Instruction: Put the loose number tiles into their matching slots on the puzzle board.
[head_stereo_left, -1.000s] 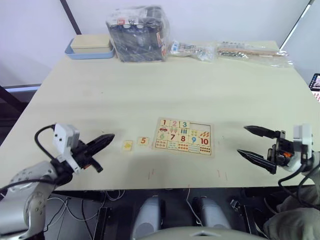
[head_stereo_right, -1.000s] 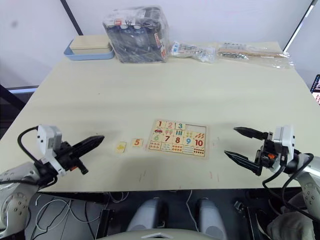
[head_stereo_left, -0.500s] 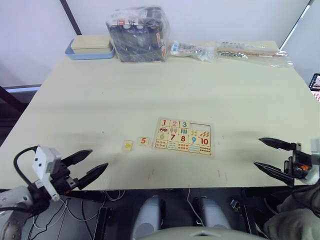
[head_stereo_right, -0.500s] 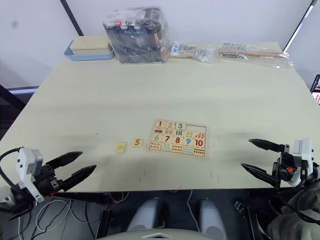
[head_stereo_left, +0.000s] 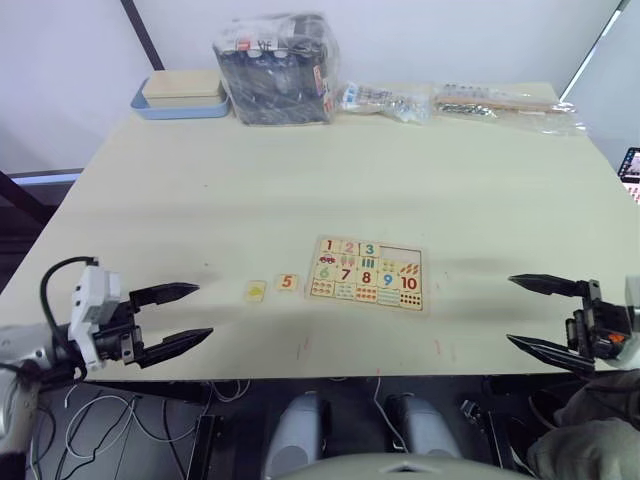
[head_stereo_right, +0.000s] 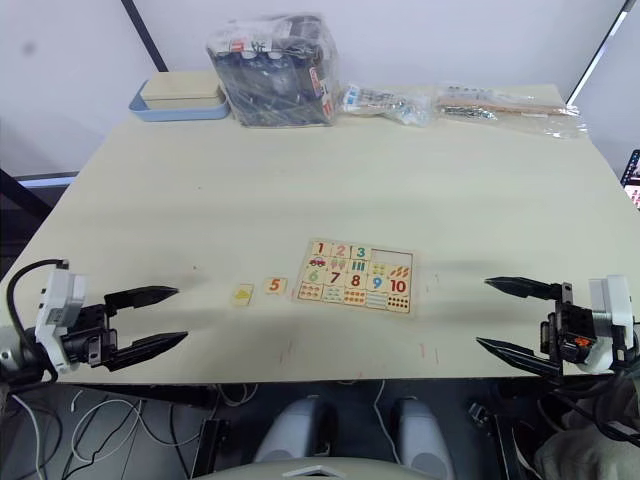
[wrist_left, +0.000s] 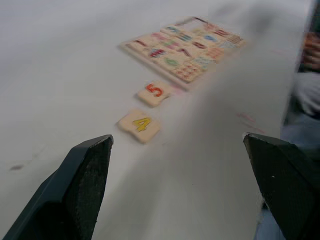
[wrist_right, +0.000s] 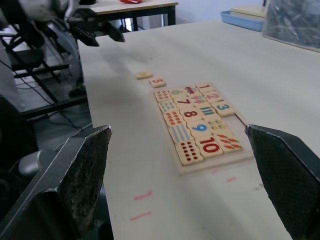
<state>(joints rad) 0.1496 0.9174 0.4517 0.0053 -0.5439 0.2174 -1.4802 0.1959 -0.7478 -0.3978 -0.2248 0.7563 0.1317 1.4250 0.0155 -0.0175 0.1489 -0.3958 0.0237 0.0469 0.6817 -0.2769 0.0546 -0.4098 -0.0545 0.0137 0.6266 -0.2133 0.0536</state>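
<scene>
The puzzle board (head_stereo_left: 400, 253) lies flat on the table right of centre, with tiles 1, 2 and 3 in its top row and two bare slots (wrist_right: 243, 123) beside the 3. Two loose number tiles rest left of it: the red 5 tile (head_stereo_left: 287, 282) nearest, then a tile with a yellow 4 (wrist_left: 140, 124). My left gripper (head_stereo_left: 203, 311) hovers open at the table's front left, pointing at those tiles from a short way off. My right gripper (head_stereo_left: 511, 311) hangs open at the front right, well clear of the board. Nothing is between either pair of fingers.
A blue-rimmed box (head_stereo_left: 180, 96) sits at the far left corner. A plastic-wrapped dark pack (head_stereo_left: 275, 68) stands beside it, and clear bags (head_stereo_left: 498, 103) of small parts lie along the far edge. Both grippers are near the table's front edge.
The left gripper has gone from shut to open and pulled back toward the front left edge. The right gripper has drawn back to the right, still open. Tiles and board have not moved.
</scene>
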